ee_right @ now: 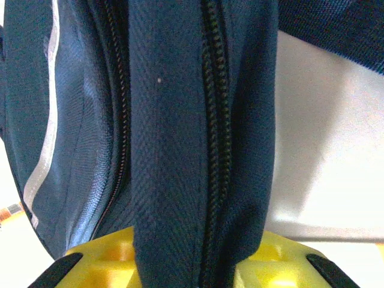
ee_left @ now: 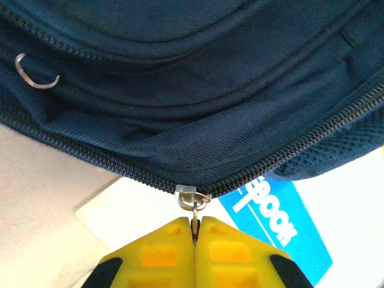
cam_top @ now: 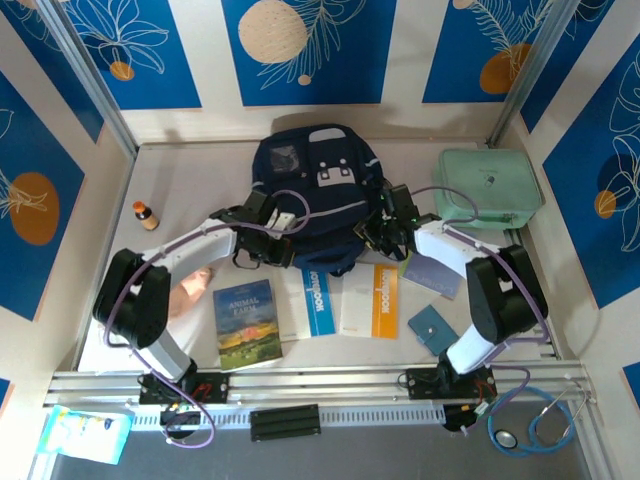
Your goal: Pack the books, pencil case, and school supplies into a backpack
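Note:
The navy backpack [cam_top: 310, 180] lies at the back middle of the table. My left gripper [ee_left: 196, 223] is shut on the metal zipper pull [ee_left: 193, 203] at the backpack's near edge [ee_left: 180, 138]. My right gripper [ee_right: 198, 264] is shut on a fold of the backpack's fabric [ee_right: 180, 150] that carries a zipper line; a yellow finger [ee_right: 102, 258] shows on either side of it. In front lie three books: Animal Farm [cam_top: 246, 322], the blue-band one [cam_top: 318, 300] and the orange-band one [cam_top: 372, 300]. A teal booklet [cam_top: 432, 328] lies at the right. The mint-green pencil case [cam_top: 488, 188] sits at the back right.
A small orange-capped bottle [cam_top: 145, 215] stands at the left. A grey-blue flat booklet [cam_top: 432, 272] lies under my right arm. A stethoscope [cam_top: 530, 425] hangs off the front rail at the right. Patterned walls close in the table on three sides.

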Available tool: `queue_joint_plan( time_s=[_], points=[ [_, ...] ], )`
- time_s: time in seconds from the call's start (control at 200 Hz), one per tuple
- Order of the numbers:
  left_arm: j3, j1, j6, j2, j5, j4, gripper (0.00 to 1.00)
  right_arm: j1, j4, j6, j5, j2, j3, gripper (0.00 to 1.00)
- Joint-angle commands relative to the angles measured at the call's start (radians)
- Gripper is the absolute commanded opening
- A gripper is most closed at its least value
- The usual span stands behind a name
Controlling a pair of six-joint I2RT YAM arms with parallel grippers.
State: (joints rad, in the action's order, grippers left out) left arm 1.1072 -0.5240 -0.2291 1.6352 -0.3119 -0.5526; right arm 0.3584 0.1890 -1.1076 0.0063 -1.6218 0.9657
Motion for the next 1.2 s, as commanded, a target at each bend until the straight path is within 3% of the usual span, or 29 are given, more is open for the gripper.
queue_joint_plan(
  time_s=[0.0,0.085,0.195,0.335,0.43,0.605,0.83,1.045,1.196],
  points=[
    [-0.016,-0.006,-0.011,-0.017,-0.08,0.005,0.0,-0.023,-0.097,0.057,0.008,-0.035,0.064,0.31],
    [0.019,-0.026,-0.027,0.019,-0.088,0.025,0.0,-0.038,-0.063,0.083,0.028,-0.045,0.093,0.38],
    [0.089,-0.065,-0.058,0.075,-0.096,0.053,0.0,-0.048,0.059,0.101,0.102,-0.01,0.125,0.58],
    [0.177,-0.089,-0.104,0.138,-0.092,0.07,0.0,-0.051,0.167,0.067,0.221,0.109,0.073,0.69],
    [0.203,-0.097,-0.143,0.163,-0.111,0.112,0.0,-0.047,0.21,0.001,0.229,0.201,0.007,0.72],
    [0.23,-0.108,-0.186,0.19,-0.153,0.168,0.0,0.002,0.111,-0.186,0.034,0.282,-0.143,0.76],
    [0.256,-0.132,-0.199,0.204,-0.182,0.177,0.0,0.067,-0.047,-0.253,-0.029,0.181,-0.12,0.84],
    [0.249,-0.14,-0.194,0.193,-0.154,0.15,0.0,0.103,-0.03,-0.313,0.023,0.062,-0.055,0.84],
    [0.241,-0.142,-0.19,0.19,-0.148,0.146,0.0,0.12,0.001,-0.304,0.013,0.001,-0.018,0.76]
  ],
)
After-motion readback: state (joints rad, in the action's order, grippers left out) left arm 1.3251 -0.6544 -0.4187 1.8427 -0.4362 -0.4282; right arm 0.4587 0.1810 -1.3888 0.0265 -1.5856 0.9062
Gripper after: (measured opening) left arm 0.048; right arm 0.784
